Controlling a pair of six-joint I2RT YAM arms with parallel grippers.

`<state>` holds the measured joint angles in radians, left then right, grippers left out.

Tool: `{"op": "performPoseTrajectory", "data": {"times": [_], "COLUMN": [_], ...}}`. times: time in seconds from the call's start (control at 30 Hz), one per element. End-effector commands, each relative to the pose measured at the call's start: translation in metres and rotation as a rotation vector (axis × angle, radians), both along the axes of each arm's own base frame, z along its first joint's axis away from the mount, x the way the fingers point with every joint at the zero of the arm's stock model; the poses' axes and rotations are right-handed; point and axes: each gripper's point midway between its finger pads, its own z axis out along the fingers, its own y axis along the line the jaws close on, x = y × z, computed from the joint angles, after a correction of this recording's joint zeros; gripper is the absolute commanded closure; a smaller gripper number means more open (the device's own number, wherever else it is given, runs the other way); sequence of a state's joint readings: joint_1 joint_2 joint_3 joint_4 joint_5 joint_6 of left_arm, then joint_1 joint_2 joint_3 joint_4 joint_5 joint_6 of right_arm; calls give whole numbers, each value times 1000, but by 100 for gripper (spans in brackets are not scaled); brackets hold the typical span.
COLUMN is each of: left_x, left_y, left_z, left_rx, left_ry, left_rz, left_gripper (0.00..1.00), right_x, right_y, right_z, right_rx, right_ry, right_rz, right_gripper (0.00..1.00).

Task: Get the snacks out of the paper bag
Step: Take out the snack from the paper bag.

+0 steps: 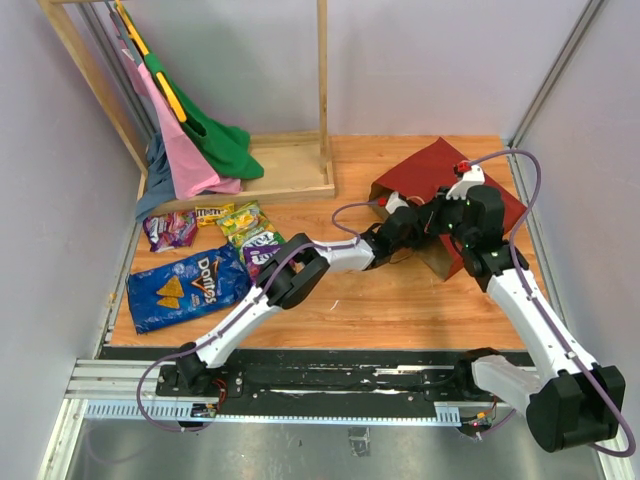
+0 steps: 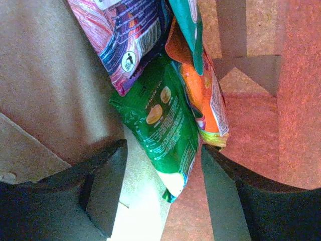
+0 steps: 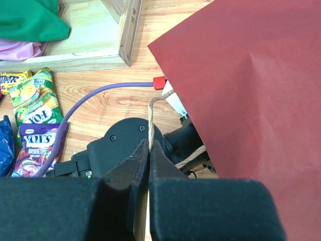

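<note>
1. Overhead cam: the paper bag (image 1: 425, 165) is at the upper right of the table (image 1: 380, 310). It looks tipped on its side, with the mouth facing left.
2. My left gripper (image 2: 161, 160) is poked into that mouth. On its wrist cam the jaws are spread, one finger on either side of the lower end of a green packet (image 2: 165, 120). The finger on the left of the frame clearly has a gap. I can't tell if the one on the right touches the packet.
3. Also inside the bag, higher up in that frame: an orange packet (image 2: 203, 95) overlaps the green one's right side. A pinkish-purple packet (image 2: 125, 35) is at top centre, with a teal packet (image 2: 188, 20) at the top edge.
4. My right gripper (image 3: 149, 150) is pressed together, pinching the string handle (image 3: 149, 118) just left of the bag's red side, mid-frame on its wrist cam.
5. Already out on the table: a blue chip bag (image 1: 185, 285) at the lower left of the overhead frame, and a cluster of small packets (image 1: 240, 222) just above it.
6. Pink and green clothes (image 1: 195, 140) hang on the wooden rack (image 1: 300, 180) in the upper left.
</note>
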<state>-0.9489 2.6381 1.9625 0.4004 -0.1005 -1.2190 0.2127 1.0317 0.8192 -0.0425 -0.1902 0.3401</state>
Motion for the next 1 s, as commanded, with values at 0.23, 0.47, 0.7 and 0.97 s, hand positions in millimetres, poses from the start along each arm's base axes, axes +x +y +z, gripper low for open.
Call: {"op": "performPoseTrajectory", "data": {"times": [0.23, 0.47, 0.7, 0.97], "left_x": [14, 17, 38, 75], "left_y": [-11, -30, -30, -21], "left_z": [-38, -46, -24, 14], "left_rx": [121, 62, 17, -199], "left_ry": [18, 25, -40, -115], "left_rz": [55, 17, 50, 117], "left_gripper": [39, 78, 99, 100], "right_x": [-4, -4, -2, 2], "right_y": [-12, -16, -22, -22], "right_z": [13, 16, 18, 17], "right_rx": [-7, -21, -26, -17], "right_ry": [-41, -47, -52, -48], "right_rz": [-43, -63, -98, -106], "right_gripper": [99, 99, 99, 99]}}
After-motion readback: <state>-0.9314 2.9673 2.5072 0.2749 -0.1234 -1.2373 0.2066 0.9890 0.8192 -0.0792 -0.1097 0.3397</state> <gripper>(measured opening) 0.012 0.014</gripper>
